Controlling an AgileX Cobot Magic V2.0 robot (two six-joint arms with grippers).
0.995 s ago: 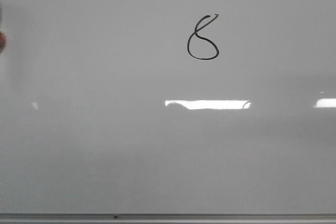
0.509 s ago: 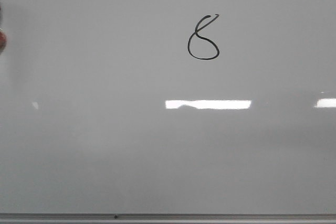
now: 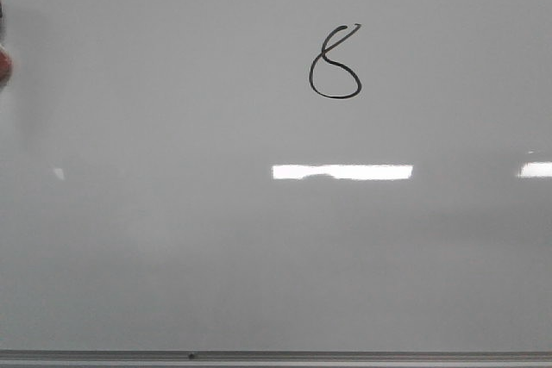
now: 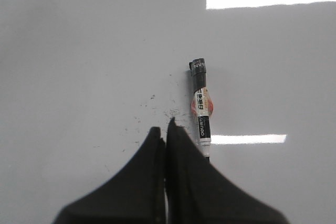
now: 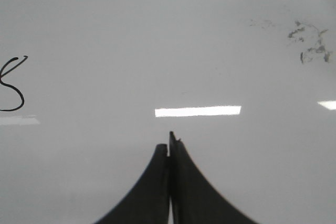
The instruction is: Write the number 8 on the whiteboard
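The number 8 (image 3: 335, 62) is drawn in black on the whiteboard (image 3: 172, 239), upper middle in the front view; its upper loop is open with a flick at the top right. Part of it shows at the edge of the right wrist view (image 5: 12, 85). My left gripper (image 4: 163, 130) is shut and empty over the board. A black marker (image 4: 201, 109) with a white label lies on the board just beside its fingers, one end hidden behind them. My right gripper (image 5: 169, 144) is shut and empty over bare board. Neither gripper shows in the front view.
The board's grey metal frame edge (image 3: 276, 357) runs along the bottom. Bright rectangular light reflections (image 3: 342, 171) lie on the board. Grey ink smudges (image 5: 310, 43) show in the right wrist view, and small specks (image 4: 157, 109) near the marker. A small red thing (image 3: 3, 66) sits at the left edge.
The faint dark shapes at the ends of the bright reflection have shrunk to one at its lower edge. The number 8 and the board are unchanged.
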